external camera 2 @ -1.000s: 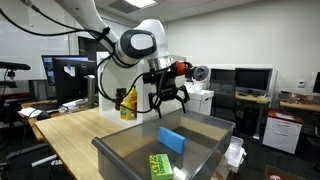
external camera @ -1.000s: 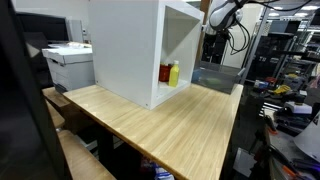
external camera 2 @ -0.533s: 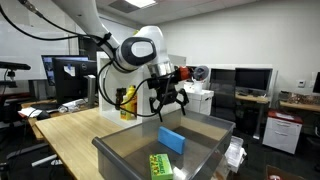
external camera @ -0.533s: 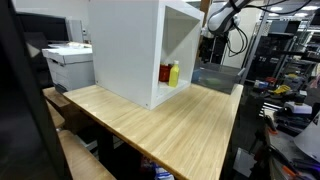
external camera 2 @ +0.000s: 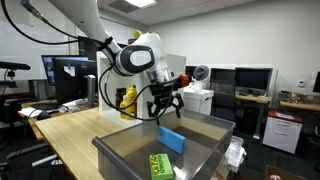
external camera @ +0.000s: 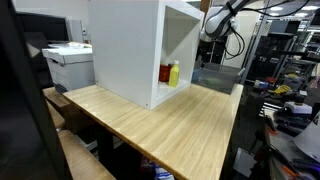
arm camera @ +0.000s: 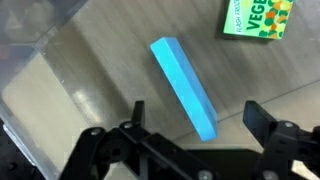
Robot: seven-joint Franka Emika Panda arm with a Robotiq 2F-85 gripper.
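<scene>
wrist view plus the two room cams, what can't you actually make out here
- green box: cut off by the wrist view's top edge, print only partly readable; too small in an exterior view.
- blue block: underside hidden; its lower end runs up to the dark hand in the wrist view.
- bottles in the white cabinet: labels too small, exterior view.
- bin: inside hidden by its own wall, exterior view.
</scene>
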